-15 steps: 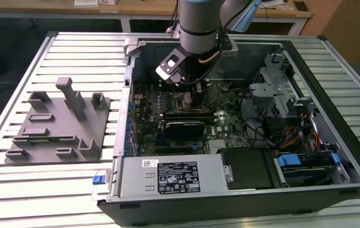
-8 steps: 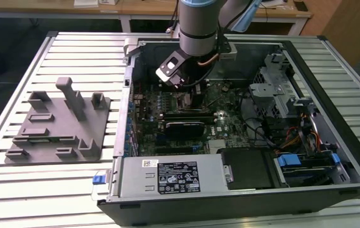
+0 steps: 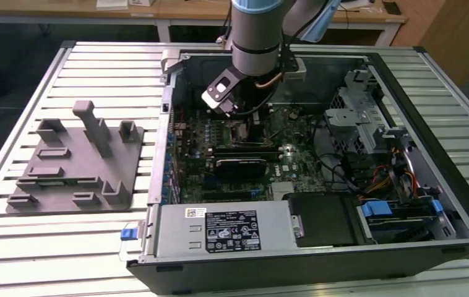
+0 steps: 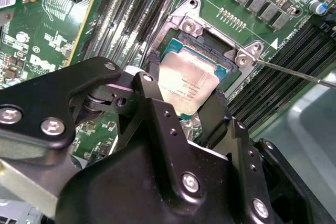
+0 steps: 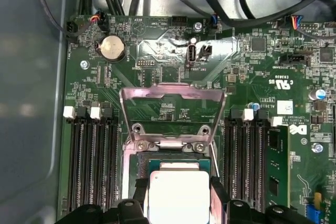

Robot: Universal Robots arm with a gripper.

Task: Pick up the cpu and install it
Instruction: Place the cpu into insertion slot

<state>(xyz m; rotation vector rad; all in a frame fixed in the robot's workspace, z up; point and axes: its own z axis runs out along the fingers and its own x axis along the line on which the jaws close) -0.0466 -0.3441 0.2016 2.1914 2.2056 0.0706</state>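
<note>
The cpu (image 4: 190,83), a flat square chip with a silvery top plate, hangs just over the open motherboard socket (image 4: 210,43). My gripper (image 4: 185,88) is shut on it, one black finger (image 4: 153,72) on each of two opposite edges. In the first wrist view the cpu (image 5: 178,195) sits between the fingers (image 5: 218,192), right below the socket's raised metal load plate (image 5: 172,109). In the exterior view the gripper (image 3: 247,119) reaches down into the open computer case (image 3: 432,185).
Memory slots (image 5: 93,166) flank the socket on both sides. A black expansion card (image 3: 239,164), a power supply (image 3: 218,230), a drive cage (image 3: 367,114) and cables crowd the case. A grey moulded fixture (image 3: 73,161) stands on the slatted table at the exterior view's left.
</note>
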